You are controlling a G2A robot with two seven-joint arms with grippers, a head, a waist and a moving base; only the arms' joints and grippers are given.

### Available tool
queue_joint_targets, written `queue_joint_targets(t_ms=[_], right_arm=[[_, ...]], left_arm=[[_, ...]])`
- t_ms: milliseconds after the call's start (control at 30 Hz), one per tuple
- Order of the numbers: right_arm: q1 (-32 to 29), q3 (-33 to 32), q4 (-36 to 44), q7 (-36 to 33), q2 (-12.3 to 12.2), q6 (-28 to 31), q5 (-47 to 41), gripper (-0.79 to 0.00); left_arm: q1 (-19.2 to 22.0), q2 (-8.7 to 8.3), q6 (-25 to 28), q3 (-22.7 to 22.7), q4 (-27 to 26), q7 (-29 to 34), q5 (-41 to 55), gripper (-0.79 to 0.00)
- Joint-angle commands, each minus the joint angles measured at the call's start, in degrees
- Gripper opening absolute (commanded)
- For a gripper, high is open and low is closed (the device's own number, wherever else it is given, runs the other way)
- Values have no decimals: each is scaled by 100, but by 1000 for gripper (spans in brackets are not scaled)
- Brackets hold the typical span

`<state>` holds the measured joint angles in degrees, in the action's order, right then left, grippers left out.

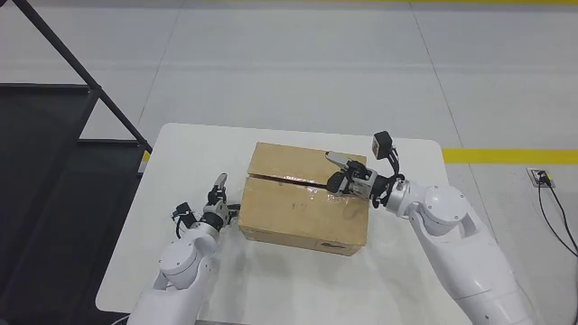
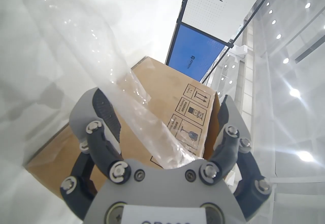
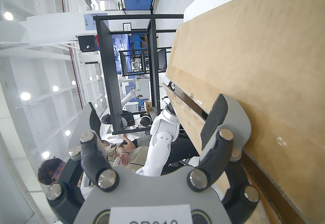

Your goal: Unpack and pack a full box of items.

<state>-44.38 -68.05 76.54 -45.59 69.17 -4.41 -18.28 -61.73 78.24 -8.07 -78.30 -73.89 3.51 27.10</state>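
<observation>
Right, the cardboard box (image 1: 302,206) sits in the middle of the white table (image 1: 181,171), flaps down, with a dark seam (image 1: 287,181) running across its top; the left gripper (image 1: 218,197) is at the box's 9 o'clock side, just beside the wall, jaws spread wide and clamping nothing; from its wrist camera a strip of clear plastic (image 2: 142,108) runs up between the fingers with the box right behind it, though whether the film touches a pad I cannot tell; over at 2 o'clock on the box top hangs the right gripper (image 1: 338,171), jaws wide apart too and nothing in them; in the right wrist view one finger pad (image 3: 213,118) sits right at the narrow gap between the flaps.
</observation>
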Motion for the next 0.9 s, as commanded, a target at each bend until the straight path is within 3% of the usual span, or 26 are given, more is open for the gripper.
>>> queue_joint_targets(t_ms=[0, 300, 567, 867], right_arm=[[-6, -11, 6, 3, -3, -6, -5, 0], [-24, -43, 9, -12, -16, 13, 3, 0], [0, -59, -84, -61, -22, 37, -38, 0], [39, -35, -133, -91, -19, 76, -61, 0]], left_arm=[[67, 31, 86, 7, 59, -199, 132, 0], [156, 62, 421, -117, -65, -461, 221, 0], [-339, 18, 749, -449, -769, -537, 114, 0], [-684, -5, 713, -513, -1396, -641, -283, 0]])
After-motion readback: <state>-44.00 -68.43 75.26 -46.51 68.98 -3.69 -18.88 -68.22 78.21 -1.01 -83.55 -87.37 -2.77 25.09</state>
